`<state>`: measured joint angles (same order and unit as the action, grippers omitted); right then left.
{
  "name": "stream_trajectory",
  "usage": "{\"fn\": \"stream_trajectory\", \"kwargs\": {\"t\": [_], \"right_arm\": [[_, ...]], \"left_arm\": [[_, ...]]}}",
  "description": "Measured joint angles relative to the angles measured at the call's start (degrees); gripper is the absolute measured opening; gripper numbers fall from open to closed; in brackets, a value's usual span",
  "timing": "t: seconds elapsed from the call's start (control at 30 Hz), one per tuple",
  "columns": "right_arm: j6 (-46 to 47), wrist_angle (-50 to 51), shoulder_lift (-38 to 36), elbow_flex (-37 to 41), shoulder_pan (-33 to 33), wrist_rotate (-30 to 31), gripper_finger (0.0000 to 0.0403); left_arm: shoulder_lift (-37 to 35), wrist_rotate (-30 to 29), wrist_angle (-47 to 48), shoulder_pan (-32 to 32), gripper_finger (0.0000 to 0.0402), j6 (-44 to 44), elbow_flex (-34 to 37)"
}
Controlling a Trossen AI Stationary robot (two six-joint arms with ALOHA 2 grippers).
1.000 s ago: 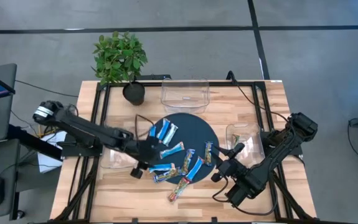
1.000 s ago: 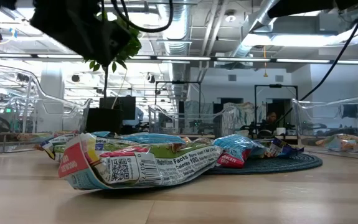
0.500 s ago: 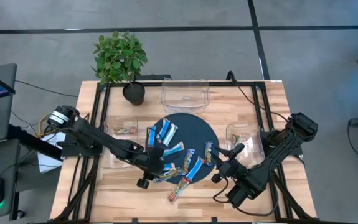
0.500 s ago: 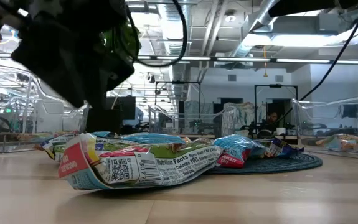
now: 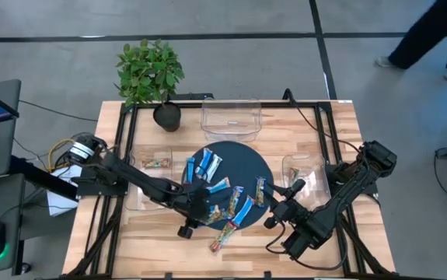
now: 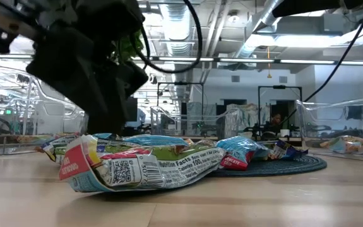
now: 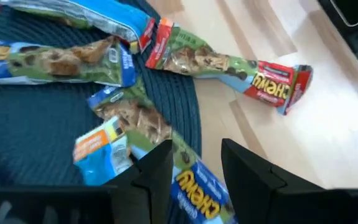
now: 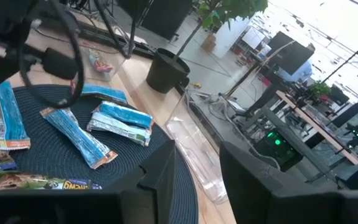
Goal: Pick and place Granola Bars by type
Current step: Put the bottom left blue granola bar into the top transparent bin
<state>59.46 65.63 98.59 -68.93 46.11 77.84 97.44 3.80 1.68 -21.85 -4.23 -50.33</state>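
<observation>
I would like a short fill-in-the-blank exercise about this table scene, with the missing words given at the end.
1. Most granola bars lie on a round dark ____.
2. The left tool hovers over the bars with its fingers ____.
3. The potted ____ stands at the table's far left corner.
4. The red-ended bar lies on bare ____, off the mat.

Missing words: mat; open; plant; wood

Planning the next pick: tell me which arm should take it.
Left, probably. The left gripper, open and empty, hangs over bars at the mat's front edge; the right gripper waits open beside the mat.
</observation>
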Motion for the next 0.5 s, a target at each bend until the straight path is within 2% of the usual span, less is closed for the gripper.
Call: {"fn": "stream_trajectory", "kwargs": {"t": [0.5], "right_arm": [[0.02,-0.09,0.0,0.0,0.0,-0.55,0.012]], "left_arm": [[2.42,-1.28,0.15,0.72,0.0141,-0.03,0.02]]}}
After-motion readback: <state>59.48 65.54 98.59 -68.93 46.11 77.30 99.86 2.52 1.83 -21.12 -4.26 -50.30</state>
